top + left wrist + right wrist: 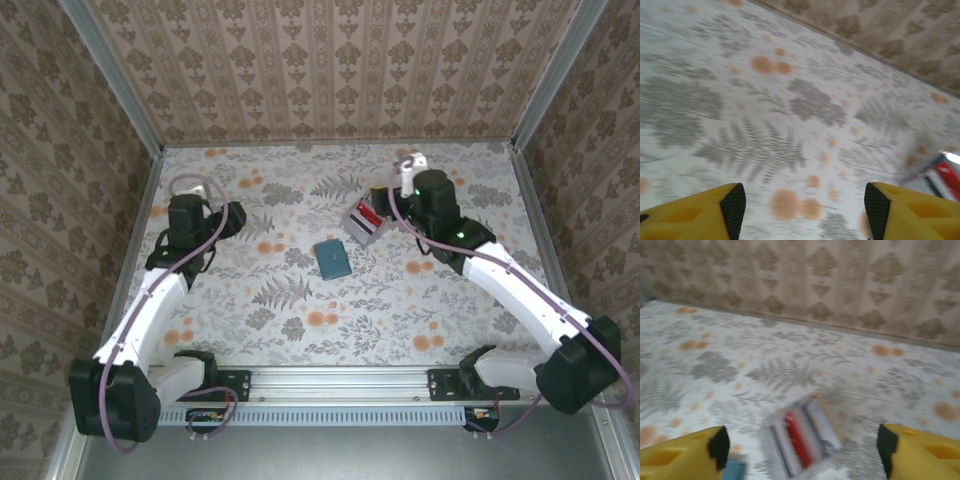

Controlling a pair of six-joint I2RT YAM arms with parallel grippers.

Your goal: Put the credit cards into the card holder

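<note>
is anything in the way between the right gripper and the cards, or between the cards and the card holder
Nothing visible. The right gripper is open, with the credit cards standing in a grey box just ahead of it on the table. The card holder lies beside them, apart, with only bare table between. It looks folded shut, though.

The card holder [333, 259] is a small blue-green case. It lies flat and closed near the middle of the flowery table [280, 330]. The credit cards [365, 220] sit in a small, tilted grey box close by, a bit farther back and to the right, not touching the case, with red ones among pale grey-white ones.
</note>
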